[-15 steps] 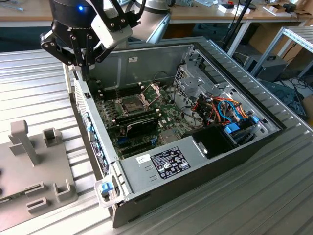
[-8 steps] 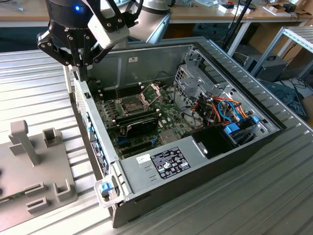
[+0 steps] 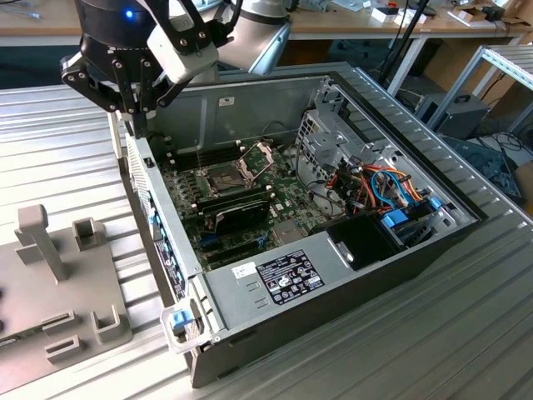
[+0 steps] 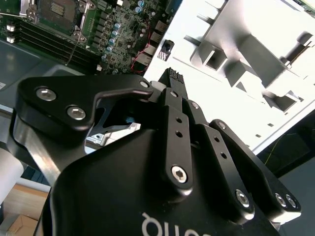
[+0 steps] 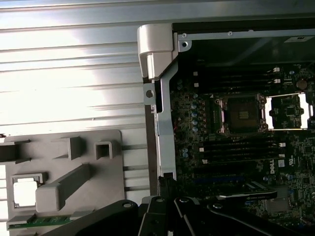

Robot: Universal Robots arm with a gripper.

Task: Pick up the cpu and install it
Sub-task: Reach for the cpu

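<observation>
So far, little of the job is showing as done. The cpu (image 5: pixel 24 191) is sitting flat in a square pocket of the grey fixture (image 5: pixel 98 172), outside the case (image 3: pixel 158 221) and well apart from the socket (image 5: pixel 243 114); nothing is touching it. In the first wrist view its top is glaring bright, so its surface is hard to read.

The gripper (image 3: pixel 133 123) is hanging just over the top edge of the case's side wall, between the fixture and the board. In the second wrist view its fingers (image 4: pixel 172 81) are looking pressed together into one narrow tip, and nothing is showing between them, so I am judging the jaws clenched on nothing.

Inside the case the socket is lying bare: its hinged frame (image 5: pixel 288 110) is standing swung open to one side, and no chip is sitting in the dark square. The black card (image 3: pixel 237 210) is lying just beside the socket on the board.

By my reading, the receiving end is looking prepared, while the pick, the carry, the seating and any closing of the frame are all waiting. With the fingers together and off to the side of the cpu, the grasp is not yet underway.
</observation>
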